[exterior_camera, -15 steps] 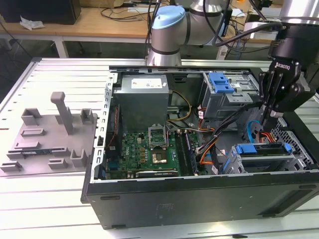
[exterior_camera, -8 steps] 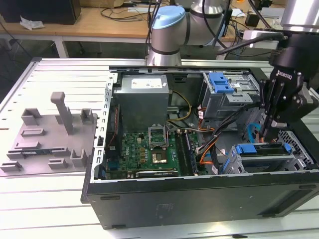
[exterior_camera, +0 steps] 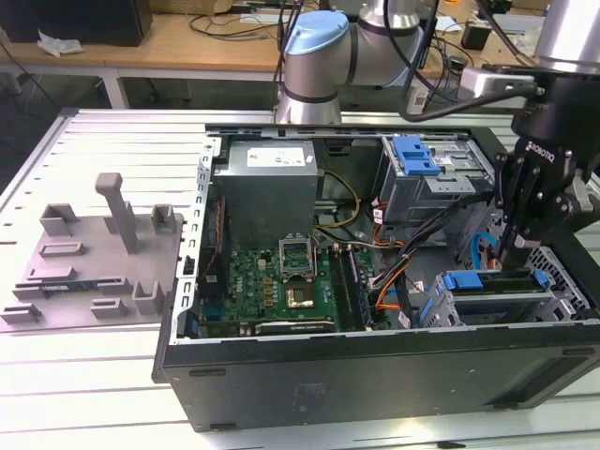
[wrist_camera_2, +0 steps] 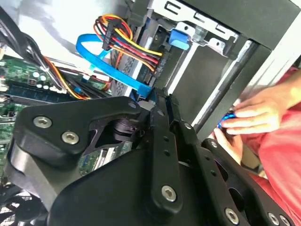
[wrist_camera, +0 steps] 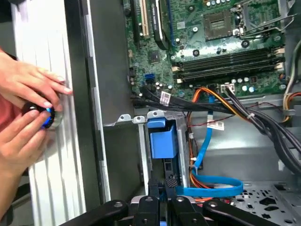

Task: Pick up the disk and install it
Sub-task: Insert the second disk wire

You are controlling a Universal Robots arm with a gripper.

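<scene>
Computer case [exterior_camera: 375,375] lies open on its side on the slatted table [exterior_camera: 112,131], so its whole inside faces up and can be reached from above. At the upper middle of the exterior view stands the robot arm [exterior_camera: 319,56]. It bends over to the right edge of the frame, where its gripper [exterior_camera: 514,255] points down at a slant into the case.

Below it, at the lower right of that frame, sits the silver drive cage [exterior_camera: 487,305]. The disk [exterior_camera: 502,277] stands on its edge in this cage, with a blue tab at each end, because the slot accepts it only in this direction. It looks mostly sunk in, though I cannot judge if it is fully seated.

In the second wrist view the fingers [wrist_camera_2: 160,127] are drawn close together. In the first wrist view a thin blue strip shows between them, so I believe that they pinch the top edge of the disk.

A blue data cable [wrist_camera: 207,146] curves just beside the cage, apart from the slot. At the left of that frame, outside the case wall, a person's hands [wrist_camera: 28,94] hold a small round device.
</scene>
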